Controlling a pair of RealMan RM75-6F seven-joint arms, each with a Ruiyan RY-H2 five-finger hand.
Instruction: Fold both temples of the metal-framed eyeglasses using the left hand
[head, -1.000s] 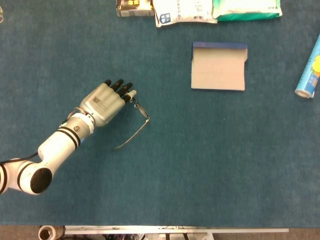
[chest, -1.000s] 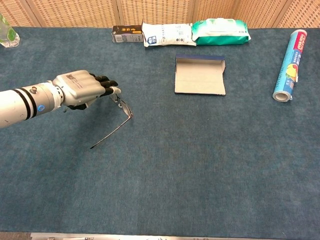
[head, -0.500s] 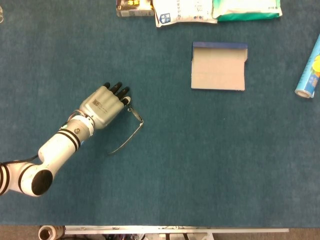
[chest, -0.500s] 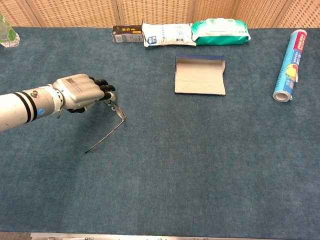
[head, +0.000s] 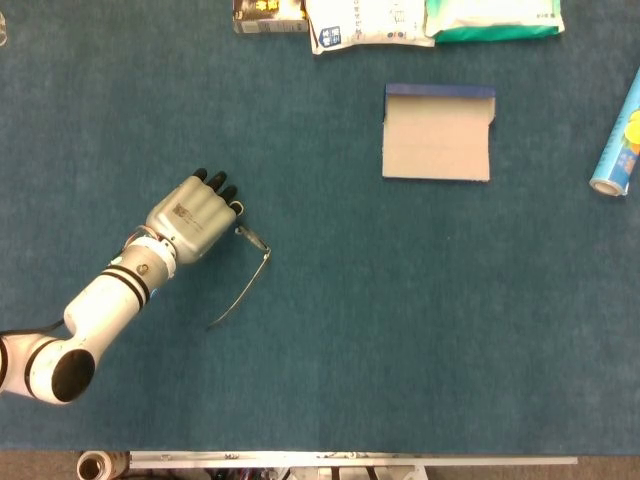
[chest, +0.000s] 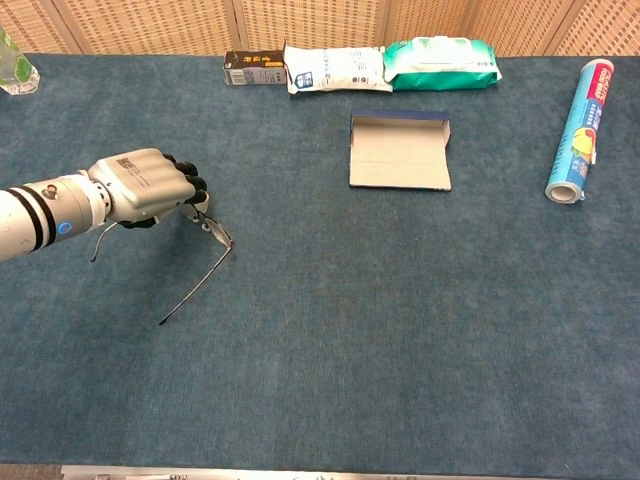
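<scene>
The thin metal-framed eyeglasses (head: 240, 290) lie at the left middle of the blue table. One temple (chest: 195, 285) stretches out straight toward the near left. My left hand (head: 195, 215) holds the frame's front end with its fingers curled around it. In the chest view the hand (chest: 140, 185) sits just left of the lens frame (chest: 215, 232), and a second thin wire shows below the wrist. A lens rim shows just beyond the fingers. My right hand is in neither view.
A flat open cardboard box (head: 437, 135) lies at the middle back. A wrapped roll (chest: 580, 118) is at the far right. A white pack (chest: 335, 68), a green wipes pack (chest: 440, 62) and a small dark box (chest: 252, 68) line the back edge.
My left hand has moved left and slightly toward the near edge, carrying the eyeglasses along. The extended temple keeps its diagonal line.
</scene>
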